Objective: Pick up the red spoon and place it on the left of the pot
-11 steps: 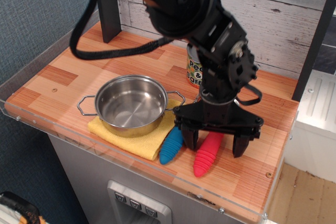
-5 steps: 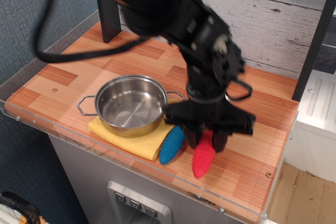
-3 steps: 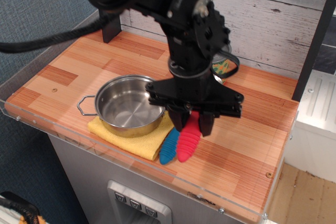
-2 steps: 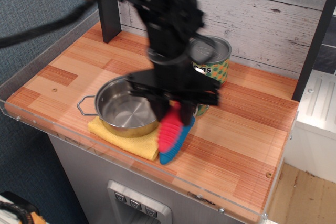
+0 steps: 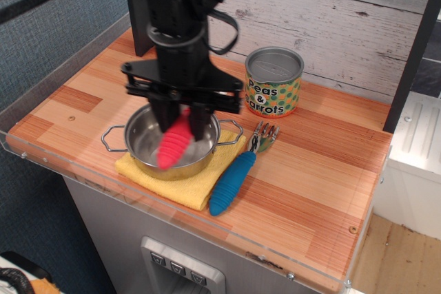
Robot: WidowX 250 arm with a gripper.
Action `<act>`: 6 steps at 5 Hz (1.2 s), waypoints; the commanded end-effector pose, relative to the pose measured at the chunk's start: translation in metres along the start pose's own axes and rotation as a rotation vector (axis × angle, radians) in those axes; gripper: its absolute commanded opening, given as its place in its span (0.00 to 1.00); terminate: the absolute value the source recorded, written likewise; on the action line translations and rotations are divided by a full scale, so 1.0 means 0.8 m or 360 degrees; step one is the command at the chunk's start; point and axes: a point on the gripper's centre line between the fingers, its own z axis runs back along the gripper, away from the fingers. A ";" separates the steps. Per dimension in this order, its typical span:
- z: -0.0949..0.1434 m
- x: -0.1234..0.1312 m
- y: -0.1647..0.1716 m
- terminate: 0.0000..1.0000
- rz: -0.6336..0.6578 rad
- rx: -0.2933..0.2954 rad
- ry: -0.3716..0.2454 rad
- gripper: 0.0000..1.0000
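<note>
My gripper [image 5: 180, 116] is shut on the red spoon [image 5: 173, 144] and holds it in the air over the pot [image 5: 148, 149]. Only the spoon's ribbed red-pink handle shows, pointing down toward the front; its metal bowl is hidden behind the gripper. The pot is a shallow shiny steel pot with two wire loop handles, standing on a yellow cloth [image 5: 186, 184] near the counter's front edge. The arm hides part of the pot's back rim.
A blue-handled fork [image 5: 235, 177] lies right of the pot, partly on the cloth. A "Peas & Carrots" can [image 5: 273, 82] stands behind it. A dark post [image 5: 140, 12] stands at the back left. A clear rim runs along the counter's front and right edges [image 5: 41, 160].
The gripper closed on the red spoon beside the fork, lifted it, and carried it left, from the counter's right part to above the pot. The fork and can are now uncovered.
</note>
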 end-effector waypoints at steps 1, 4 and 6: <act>0.011 0.033 0.065 0.00 0.0039 0.0093 -0.0067 0.00; -0.002 0.049 0.135 0.00 -0.0137 0.0141 -0.0119 0.00; -0.027 0.062 0.156 0.00 -0.0363 0.0203 -0.0030 0.00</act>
